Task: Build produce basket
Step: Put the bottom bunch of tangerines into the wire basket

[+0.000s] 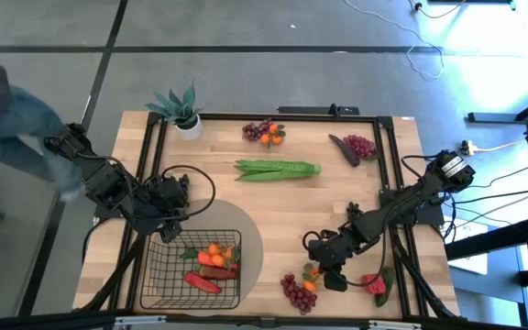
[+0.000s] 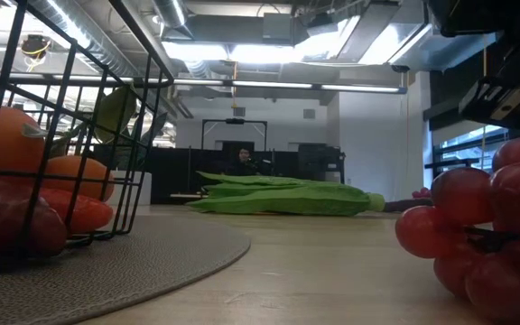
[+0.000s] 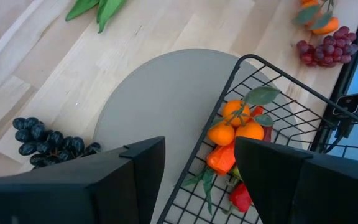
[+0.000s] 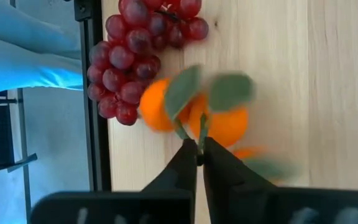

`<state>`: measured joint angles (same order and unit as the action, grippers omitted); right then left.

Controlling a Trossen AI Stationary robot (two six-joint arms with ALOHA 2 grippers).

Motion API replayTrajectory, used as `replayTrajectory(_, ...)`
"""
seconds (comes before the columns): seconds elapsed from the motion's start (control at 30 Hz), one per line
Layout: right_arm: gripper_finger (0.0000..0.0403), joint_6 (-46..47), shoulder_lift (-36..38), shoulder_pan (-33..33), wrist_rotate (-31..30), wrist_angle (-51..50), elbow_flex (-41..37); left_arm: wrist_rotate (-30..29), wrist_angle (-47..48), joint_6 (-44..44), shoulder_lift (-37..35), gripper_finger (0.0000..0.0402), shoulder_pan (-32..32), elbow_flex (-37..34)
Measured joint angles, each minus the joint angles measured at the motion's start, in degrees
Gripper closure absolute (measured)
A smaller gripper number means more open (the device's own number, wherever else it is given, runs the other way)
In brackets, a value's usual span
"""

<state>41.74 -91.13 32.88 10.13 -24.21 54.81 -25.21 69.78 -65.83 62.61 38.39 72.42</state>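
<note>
Basket (image 1: 168, 275) of dark wire mesh sat at the near left of the table (image 1: 337, 206), resting on a grey round mat (image 1: 251, 240) whose edge curved out past the basket's right side. Inside lay tangerines (image 1: 216, 253) with leaves and a red pepper (image 1: 202, 282). The middle of the table was bare wood, with long green bean pods (image 1: 278, 170) lying across it farther back. A potted plant (image 1: 182, 110) stood at the far left corner; a purple grape bunch (image 1: 359, 146) lay at the far right, right beside a dark eggplant.

Left gripper (image 3: 197, 168) hung over the basket's far left rim, its fingers partly open with nothing between them; dark grapes (image 3: 48, 142) lay on the wood just beside the mat.

Right gripper (image 4: 199, 155) was low at the near right, its arm stretched in from the right edge. Its fingers (image 4: 182, 163) were pinched together on the stems of a leafy tangerine cluster (image 4: 194, 115), which touched a red grape bunch (image 4: 132, 59) near the table's front edge.
</note>
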Motion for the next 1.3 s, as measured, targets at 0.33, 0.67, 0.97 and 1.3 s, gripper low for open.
replayTrajectory(0.33,0.0401,1.3,0.0,0.0,-2.2,-3.4,6.1,0.0,0.0,0.0,0.0,0.0221,0.0,0.0)
replayTrajectory(0.67,0.0403,0.9,0.0,-2.8,-11.2,-21.3,27.3,0.8,0.0,3.9,0.0,0.0221,2.8,0.0)
replayTrajectory(0.97,0.0403,-10.0,-5.1,-9.7,-12.4,-15.0,41.2,0.3,0.0,3.6,0.0,0.0221,5.0,0.0)
replayTrajectory(1.3,0.0403,-25.5,-22.7,-14.2,2.7,-9.9,59.0,0.1,0.0,3.6,0.0,0.0221,5.3,0.0)
